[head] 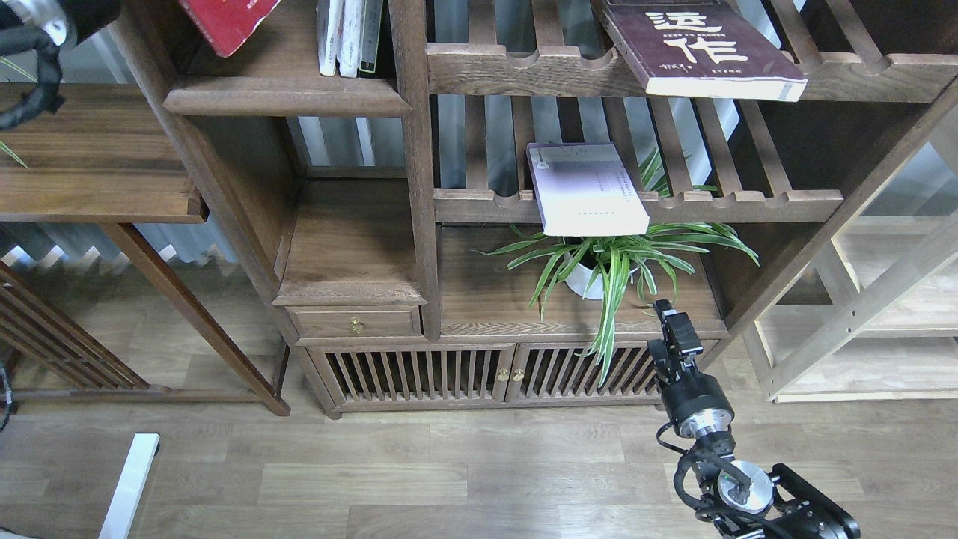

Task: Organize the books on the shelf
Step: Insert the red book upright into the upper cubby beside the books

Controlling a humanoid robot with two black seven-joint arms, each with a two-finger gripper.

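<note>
The red book [228, 22] shows only as a lower corner at the top edge, tilted over the left part of the shelf [284, 96]. Part of my left arm [41, 30] is in the top left corner; its gripper is out of view above the frame. The dark maroon book [700, 49] lies flat on the upper slatted rack, overhanging its front rail. On the lower slatted rack lies the pale lavender book [587, 191], also overhanging. My right gripper [677, 320] hangs low, in front of the cabinet under the plant, dark and holding nothing that I can see.
A few pale books [352, 37] stand upright at the shelf's right end against the post. A potted spider plant [606, 262] sits under the lavender book. A low cabinet [419, 370] with slatted doors is below, a side table [90, 165] at left, and a light wooden rack [883, 299] at right.
</note>
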